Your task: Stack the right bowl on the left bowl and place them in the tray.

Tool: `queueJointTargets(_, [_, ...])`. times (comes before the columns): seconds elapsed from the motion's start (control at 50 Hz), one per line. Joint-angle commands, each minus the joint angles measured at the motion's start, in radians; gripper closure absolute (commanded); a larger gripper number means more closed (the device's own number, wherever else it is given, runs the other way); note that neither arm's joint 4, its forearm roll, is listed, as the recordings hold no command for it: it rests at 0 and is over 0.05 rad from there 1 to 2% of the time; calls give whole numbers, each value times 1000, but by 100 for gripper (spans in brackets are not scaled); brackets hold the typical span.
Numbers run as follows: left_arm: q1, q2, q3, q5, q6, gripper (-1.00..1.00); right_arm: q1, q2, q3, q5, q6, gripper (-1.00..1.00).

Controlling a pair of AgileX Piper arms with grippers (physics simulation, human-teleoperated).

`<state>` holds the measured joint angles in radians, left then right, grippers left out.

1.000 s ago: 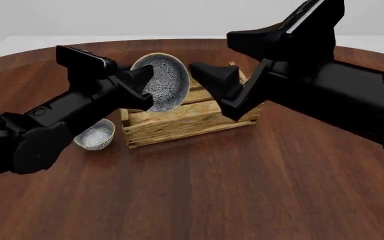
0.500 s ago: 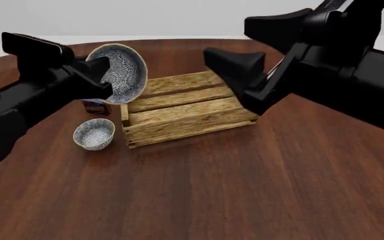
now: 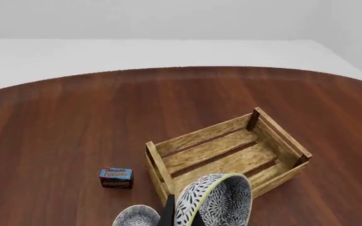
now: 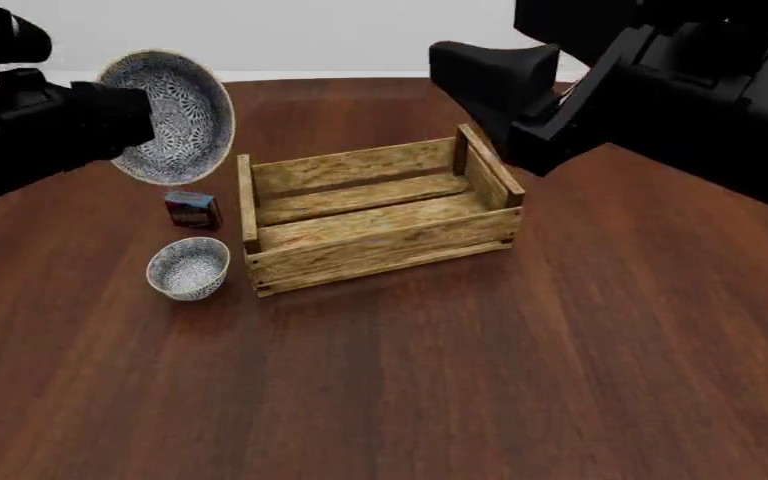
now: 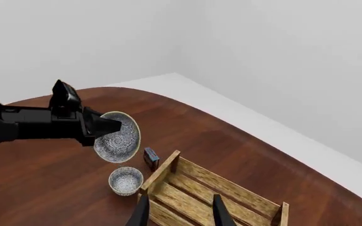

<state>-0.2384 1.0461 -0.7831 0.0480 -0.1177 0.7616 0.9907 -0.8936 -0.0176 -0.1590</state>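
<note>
The surface (image 4: 491,380) carries the tray (image 4: 371,215), empty, with a small dark box (image 4: 191,209) just beside its left end. The right gripper (image 5: 179,212) hangs above the tray, fingers apart, holding nothing. The left gripper (image 4: 131,112) is clamped on the rim of the big bowl (image 4: 168,117), tipped on edge in the air above the box. The small bowl (image 4: 188,268) sits upright near the tray's front-left corner. Risks, as I judge them: the rim pinch could slip, or the bowl, lowered while tilted, could knock the small one over.

My left gripper (image 4: 128,118) holds patterned bowl (image 4: 171,118) tilted, above small box (image 4: 191,210) & smaller bowl (image 4: 189,268), left of tray (image 4: 377,215).
</note>
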Motion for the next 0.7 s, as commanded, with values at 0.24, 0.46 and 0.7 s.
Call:
queueJointTargets(0.24, [84,4,-9,192,-347,100,-82,27,9,-29,-14,-100])
queueJointTargets(0.46, [109,36,48,144,-461,100,-92,13,13,-32,-19,-100])
queueJointTargets(0.7, [130,21,115,96,-512,100,-102,14,15,-39,-22,-100])
